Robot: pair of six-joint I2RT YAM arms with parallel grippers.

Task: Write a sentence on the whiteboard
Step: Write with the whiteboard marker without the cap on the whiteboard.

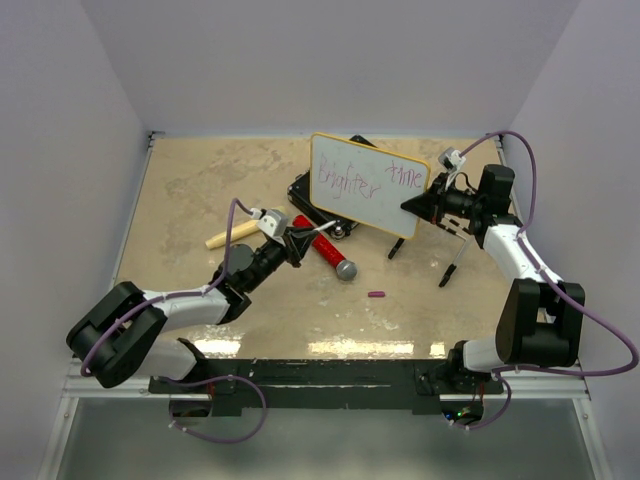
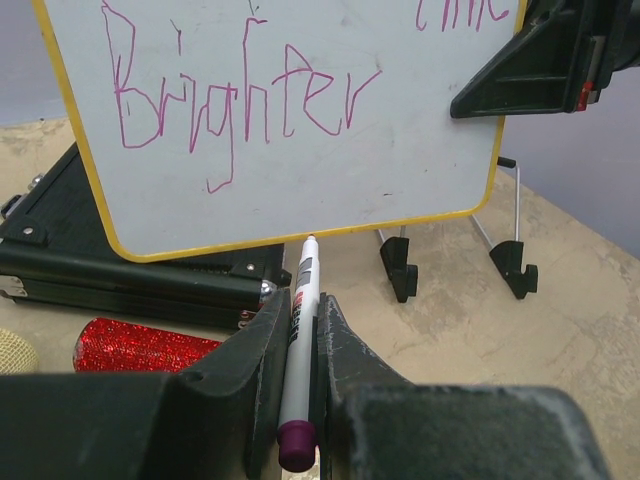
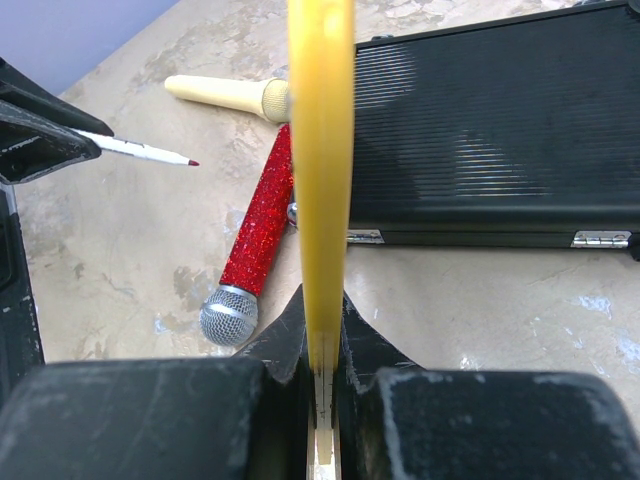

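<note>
Whiteboard [image 1: 368, 185] hangs tilted near the case [image 1: 303, 188], right gripper [image 1: 412, 206] clenched on its edge (a thin hold); writing pressure could swivel it. Left gripper [image 1: 298, 243], before the case, grasps the marker [image 2: 303, 290], tip just below the rim.

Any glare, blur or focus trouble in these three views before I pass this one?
Top view: even light, with a glare strip on the table along its near edge; the writing on the whiteboard is legible. Left wrist: the writing is sharp, the left gripper soft in the foreground. Right wrist: the whiteboard's yellow edge is blurred up close; the case is in focus.
</note>
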